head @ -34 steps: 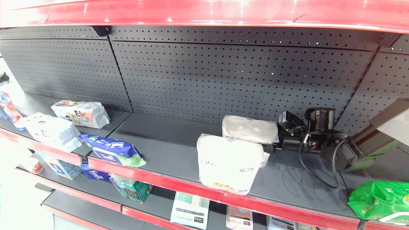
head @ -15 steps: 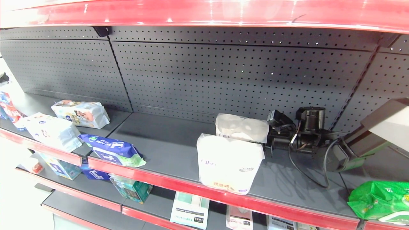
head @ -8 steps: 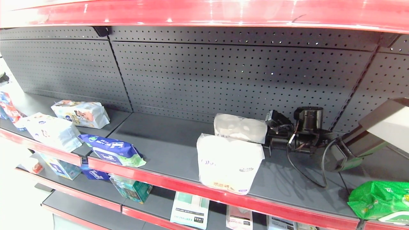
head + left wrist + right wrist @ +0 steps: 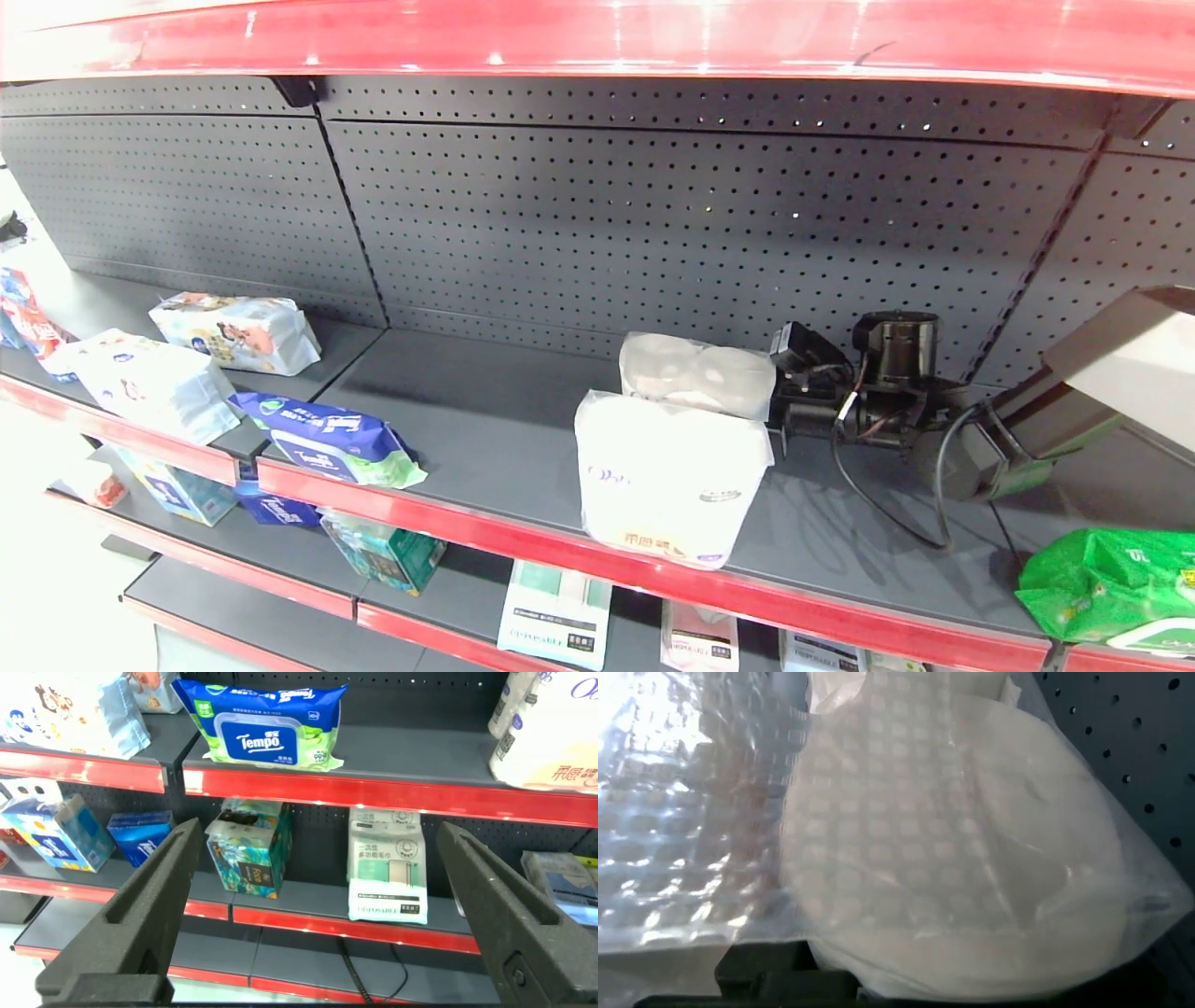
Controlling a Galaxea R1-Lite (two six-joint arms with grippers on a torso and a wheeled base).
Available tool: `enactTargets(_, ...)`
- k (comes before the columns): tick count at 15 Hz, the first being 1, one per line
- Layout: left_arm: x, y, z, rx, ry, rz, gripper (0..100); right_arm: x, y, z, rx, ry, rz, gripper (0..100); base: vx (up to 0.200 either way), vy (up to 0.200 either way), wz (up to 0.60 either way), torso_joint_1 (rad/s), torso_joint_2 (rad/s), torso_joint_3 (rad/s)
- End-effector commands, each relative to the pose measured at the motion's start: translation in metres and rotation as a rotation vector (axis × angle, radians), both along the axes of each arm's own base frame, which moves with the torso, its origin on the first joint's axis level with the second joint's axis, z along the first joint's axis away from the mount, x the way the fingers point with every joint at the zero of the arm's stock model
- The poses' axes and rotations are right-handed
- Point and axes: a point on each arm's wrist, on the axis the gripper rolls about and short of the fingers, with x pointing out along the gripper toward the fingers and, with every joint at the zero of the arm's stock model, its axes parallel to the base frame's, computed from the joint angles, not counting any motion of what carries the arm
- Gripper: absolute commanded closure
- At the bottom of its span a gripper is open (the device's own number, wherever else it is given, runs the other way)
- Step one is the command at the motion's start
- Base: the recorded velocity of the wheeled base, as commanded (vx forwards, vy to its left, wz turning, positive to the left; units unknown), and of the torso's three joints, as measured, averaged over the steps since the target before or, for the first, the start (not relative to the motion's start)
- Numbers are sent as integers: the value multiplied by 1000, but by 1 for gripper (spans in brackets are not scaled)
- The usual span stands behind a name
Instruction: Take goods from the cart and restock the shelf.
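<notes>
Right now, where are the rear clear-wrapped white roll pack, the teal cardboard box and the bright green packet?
Rear clear-wrapped white roll pack [image 4: 698, 369]: head view, top.
Teal cardboard box [image 4: 248, 849]: left wrist view, front.
Bright green packet [image 4: 1106, 569]: head view, top.

roll pack [image 4: 698, 373]: white | shelf edge [image 4: 467, 527]: red | back panel [image 4: 653, 215]: grey, perforated

Shelf board [image 4: 485, 420]: matt dark-grey painted metal.
Back panel [image 4: 653, 215]: same finish, perforated.
Edge strip [image 4: 560, 551]: glossy red, catching the lights.
Roll pack [image 4: 952, 831]: embossed white paper under clear, crinkled, shiny plastic film.
Wipes pack [image 4: 327, 439]: glossy blue printed plastic.
Green pack [image 4: 1111, 579]: glossy, creased plastic.
</notes>
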Motion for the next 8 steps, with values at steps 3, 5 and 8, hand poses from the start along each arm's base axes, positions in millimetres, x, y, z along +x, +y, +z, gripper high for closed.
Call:
enactTargets(3,0,0,0,0,2,0,0,0,-7,1,2,2,-14,100,0,0,0,0,0,0)
enactTargets(5,0,0,0,0,2,0,0,0,-12,1,-1,2,-24,100,0,0,0,0,0,0)
enactTargets(8,0,0,0,0,2,0,0,-2,-17,0,5,8,-12,100,0,0,0,0,0,0)
